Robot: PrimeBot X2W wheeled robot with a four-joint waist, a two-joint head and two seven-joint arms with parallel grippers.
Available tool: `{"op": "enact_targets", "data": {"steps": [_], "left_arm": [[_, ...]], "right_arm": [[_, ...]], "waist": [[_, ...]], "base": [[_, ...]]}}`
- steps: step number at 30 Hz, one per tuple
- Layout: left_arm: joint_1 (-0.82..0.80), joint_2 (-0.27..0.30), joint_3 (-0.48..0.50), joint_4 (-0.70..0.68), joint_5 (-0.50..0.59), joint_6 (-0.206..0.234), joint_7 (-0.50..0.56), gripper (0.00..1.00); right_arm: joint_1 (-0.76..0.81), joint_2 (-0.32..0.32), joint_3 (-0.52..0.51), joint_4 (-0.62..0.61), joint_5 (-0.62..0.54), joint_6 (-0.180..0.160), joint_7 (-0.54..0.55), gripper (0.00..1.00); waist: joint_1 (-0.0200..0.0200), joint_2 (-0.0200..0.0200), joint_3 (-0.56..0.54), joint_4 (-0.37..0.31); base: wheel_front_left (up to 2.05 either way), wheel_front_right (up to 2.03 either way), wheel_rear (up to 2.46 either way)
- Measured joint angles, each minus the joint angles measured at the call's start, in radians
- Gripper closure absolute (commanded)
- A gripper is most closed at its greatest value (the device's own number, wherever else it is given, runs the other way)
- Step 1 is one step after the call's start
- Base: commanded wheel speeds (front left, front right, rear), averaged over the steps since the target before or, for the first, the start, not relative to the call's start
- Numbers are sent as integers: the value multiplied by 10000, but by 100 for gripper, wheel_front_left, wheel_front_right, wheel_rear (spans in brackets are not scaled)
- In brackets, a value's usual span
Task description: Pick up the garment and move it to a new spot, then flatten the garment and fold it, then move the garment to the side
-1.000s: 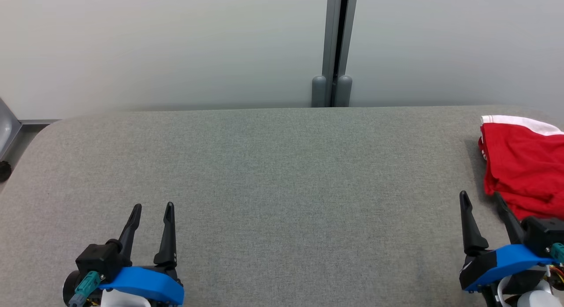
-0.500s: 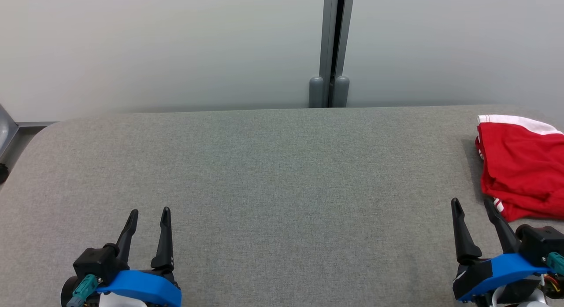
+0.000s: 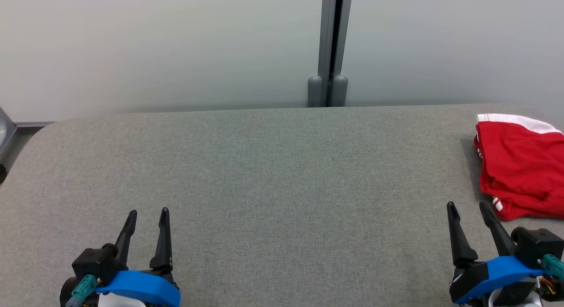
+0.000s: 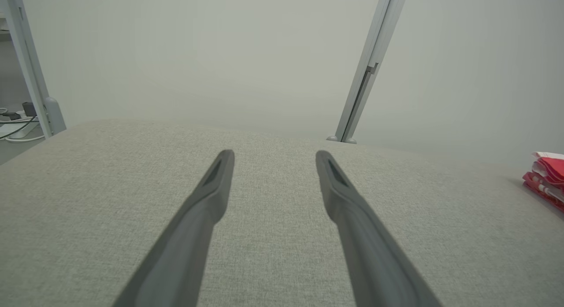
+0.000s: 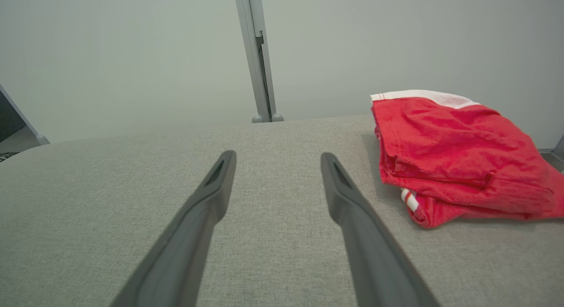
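Left gripper fingers parted and pointing forward, right gripper likewise spread, seemingly angled slightly leftward

Right gripper pulled back, fingers now clear of garment.

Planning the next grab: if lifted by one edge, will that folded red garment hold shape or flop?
Likely floppy: the red garment shows soft creases and sagging layers. Probably light, since the cloth looks thin. Pinched at one edge, the folds would probably fall open.
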Motion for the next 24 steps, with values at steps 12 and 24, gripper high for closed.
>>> {"op": "enact_targets", "data": {"steps": [12,24], "left_arm": [[673,-234,-194,594,-380,-31,190,100],[649,-355,186,291,-2318,-31,759,100]], "right_arm": [[182,127,42,773,330,0,94,100],[153,127,35,784,2600,0,324,100]], "waist": [[0,0,-21,2],[1,0,-11,-10]], "base": [[0,0,0],[0,0,0]]}}
